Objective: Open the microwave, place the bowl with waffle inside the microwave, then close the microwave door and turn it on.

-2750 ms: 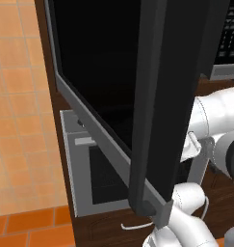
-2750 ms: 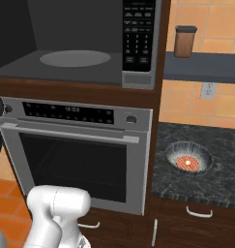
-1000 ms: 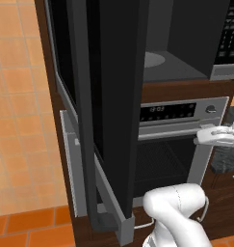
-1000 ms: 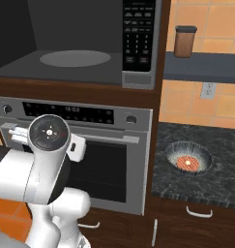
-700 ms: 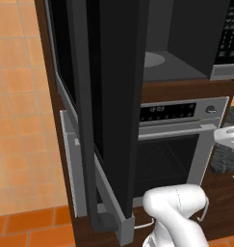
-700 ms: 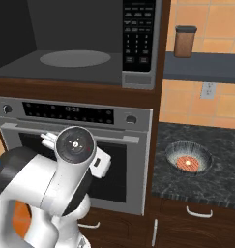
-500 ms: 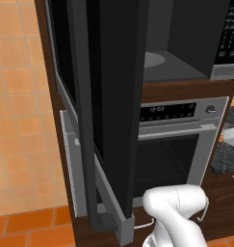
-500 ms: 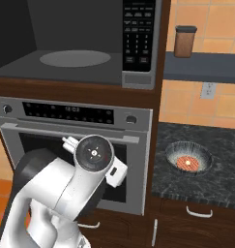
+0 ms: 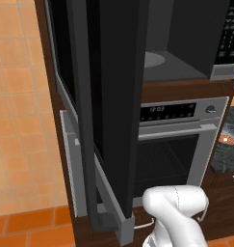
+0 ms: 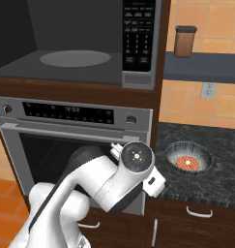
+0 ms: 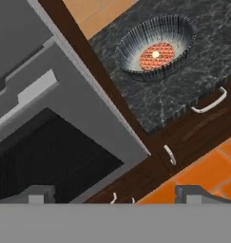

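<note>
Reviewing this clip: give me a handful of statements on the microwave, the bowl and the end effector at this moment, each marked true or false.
1. The microwave door is swung open. True.
2. The bowl with the waffle sits on the turntable. False: it rests on the dark stone counter to the right of the oven; the turntable is bare.
3. The end effector is open and holds nothing. True.
4. A brown canister stands on the shelf above the counter. True.
5. The keypad is on the left side of the microwave. False: it runs down the right side.
</note>
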Available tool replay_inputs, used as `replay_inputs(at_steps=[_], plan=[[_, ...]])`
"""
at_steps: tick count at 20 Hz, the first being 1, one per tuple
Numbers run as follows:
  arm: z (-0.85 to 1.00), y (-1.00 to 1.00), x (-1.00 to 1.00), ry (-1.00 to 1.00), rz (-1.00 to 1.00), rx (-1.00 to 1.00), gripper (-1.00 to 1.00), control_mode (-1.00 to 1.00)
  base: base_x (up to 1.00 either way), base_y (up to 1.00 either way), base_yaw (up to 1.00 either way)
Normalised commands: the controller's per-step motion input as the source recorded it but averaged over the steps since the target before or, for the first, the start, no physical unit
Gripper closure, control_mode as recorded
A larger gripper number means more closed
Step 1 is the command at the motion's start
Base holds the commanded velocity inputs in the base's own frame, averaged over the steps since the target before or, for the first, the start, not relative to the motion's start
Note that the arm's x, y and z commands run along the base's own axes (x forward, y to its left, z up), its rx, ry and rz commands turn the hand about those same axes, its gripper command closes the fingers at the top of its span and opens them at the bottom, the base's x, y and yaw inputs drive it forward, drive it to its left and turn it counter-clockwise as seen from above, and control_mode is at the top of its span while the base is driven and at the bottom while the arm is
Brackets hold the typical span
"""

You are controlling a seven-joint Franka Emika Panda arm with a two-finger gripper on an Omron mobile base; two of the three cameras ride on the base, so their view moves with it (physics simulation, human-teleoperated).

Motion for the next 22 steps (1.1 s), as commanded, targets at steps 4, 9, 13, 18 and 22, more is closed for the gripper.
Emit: replay_inputs(at_steps=[4,9,13,18,22], plan=[[-0.6,-1.0,0.49,0.12,-0.14,0.03,-1.0,-1.0,0.0,0.0,0.0],[-0.61,-1.0,0.58,0.08,-0.09,0.04,-1.0,-1.0,0.0,0.0,0.0],[-0.24,-0.56,0.04,0.0,0.0,0.03,-1.0,-1.0,0.0,0.0,0.0],[-0.13,-0.31,0.01,0.01,0.0,0.02,-1.0,-1.0,0.0,0.0,0.0],[0.0,0.0,0.0,0.0,0.0,0.0,-1.0,-1.0,0.0,0.0,0.0]])
